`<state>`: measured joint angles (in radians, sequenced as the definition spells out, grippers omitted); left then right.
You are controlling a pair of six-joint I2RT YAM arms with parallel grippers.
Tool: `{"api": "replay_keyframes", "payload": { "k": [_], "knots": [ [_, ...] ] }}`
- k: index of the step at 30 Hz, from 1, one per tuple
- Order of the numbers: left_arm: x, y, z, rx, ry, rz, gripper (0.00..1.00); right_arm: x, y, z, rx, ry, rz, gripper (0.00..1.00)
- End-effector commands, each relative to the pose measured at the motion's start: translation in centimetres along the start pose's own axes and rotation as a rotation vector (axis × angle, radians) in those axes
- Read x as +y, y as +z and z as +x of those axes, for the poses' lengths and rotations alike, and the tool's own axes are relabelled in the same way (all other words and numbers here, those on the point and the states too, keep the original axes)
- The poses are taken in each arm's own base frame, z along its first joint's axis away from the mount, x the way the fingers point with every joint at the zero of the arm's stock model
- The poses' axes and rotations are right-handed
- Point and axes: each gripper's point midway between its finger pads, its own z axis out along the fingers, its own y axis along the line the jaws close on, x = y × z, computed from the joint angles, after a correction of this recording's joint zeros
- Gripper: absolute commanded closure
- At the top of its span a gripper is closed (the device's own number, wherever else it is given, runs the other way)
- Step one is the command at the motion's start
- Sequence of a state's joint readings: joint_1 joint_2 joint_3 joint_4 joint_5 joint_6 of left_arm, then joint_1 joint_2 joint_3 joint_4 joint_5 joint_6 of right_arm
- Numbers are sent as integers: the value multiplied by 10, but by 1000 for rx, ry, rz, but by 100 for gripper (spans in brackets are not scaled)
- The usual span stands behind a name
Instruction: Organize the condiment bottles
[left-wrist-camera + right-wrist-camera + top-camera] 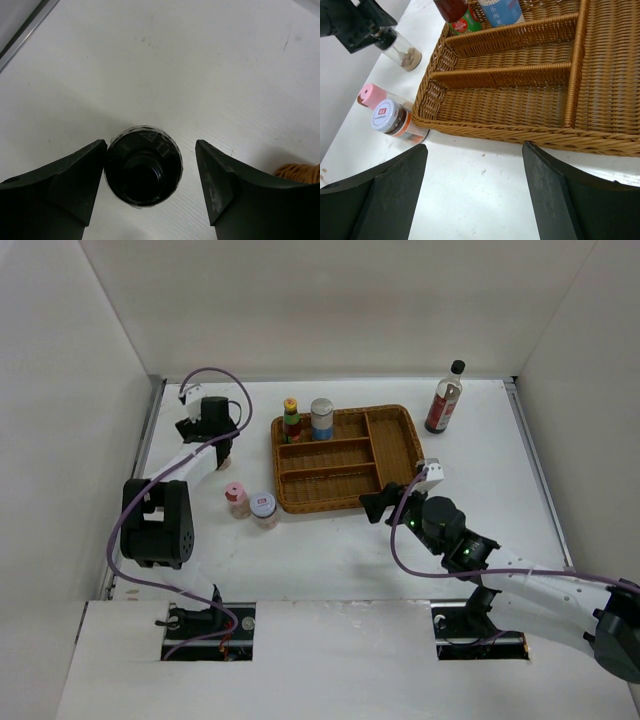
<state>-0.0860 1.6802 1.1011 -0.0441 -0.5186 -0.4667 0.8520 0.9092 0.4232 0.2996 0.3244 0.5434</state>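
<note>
White tabletop [330,560], boxed in by plain white walls, carries a brown wicker tray [395,445] at its centre. Seen from the tray, the tall dark-sauce bottle [445,398] stands outside it at two o'clock. The pink-lidded jar [236,497] and white-lidded jar [264,508] stand side by side at eight o'clock, just off the rim. The yellow-capped bottle [291,420] and silver-lidded jar [321,418] already sit in the far-left compartment.

The black-capped jar [143,167] is on the table between nine and ten o'clock, under the left gripper [151,147]. Its jaws stand apart astride the cap, one finger [75,185] close against it and the other clear, so nothing is clamped yet. The right gripper [474,150] hangs off the tray's near edge, about five o'clock, jaws wide over bare table.

That jar is probably light, rigid and smooth-walled. The cap, or the neck just under it, looks the surest hold, and an off-centre squeeze could tip it.

Only the left wrist view shows how the fingers sit against the cap. Only the right wrist view shows the jar's clear body with a little brown content at the bottom. The sauce bottle appears in the overhead view alone.
</note>
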Motion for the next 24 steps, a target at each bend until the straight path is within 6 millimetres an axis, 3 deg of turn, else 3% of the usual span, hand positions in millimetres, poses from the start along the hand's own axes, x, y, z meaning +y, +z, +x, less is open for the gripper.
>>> {"api": "replay_keyframes", "payload": {
  "k": [1,3,6,9,11,14,18,21,24],
  "knots": [
    [-8,1,-11,-21,-8,24,30,8,-1,-10,-40,23,-38,16],
    [-6,2,-8,-18,-8,18,31,6,0,-10,-40,22,-30,16],
    [-5,2,-8,-25,-15,12,46,4,2,-9,-35,20,-22,16],
    [-8,-8,-21,-57,-34,27,60,3,2,-8,-35,19,-16,16],
    [-12,-21,-37,-95,-55,48,62,1,2,-10,-39,20,-8,16],
    [-21,-58,-72,-193,-105,109,63,-4,3,-11,-48,22,12,17],
    [-33,-123,-118,-319,-173,223,63,-11,2,-16,-65,33,33,17],
    [-44,-170,-137,-371,-203,328,62,-16,0,-21,-82,51,51,17],
    [-68,-215,-150,-408,-228,456,62,-22,0,-25,-98,74,69,17]
  ]
}}
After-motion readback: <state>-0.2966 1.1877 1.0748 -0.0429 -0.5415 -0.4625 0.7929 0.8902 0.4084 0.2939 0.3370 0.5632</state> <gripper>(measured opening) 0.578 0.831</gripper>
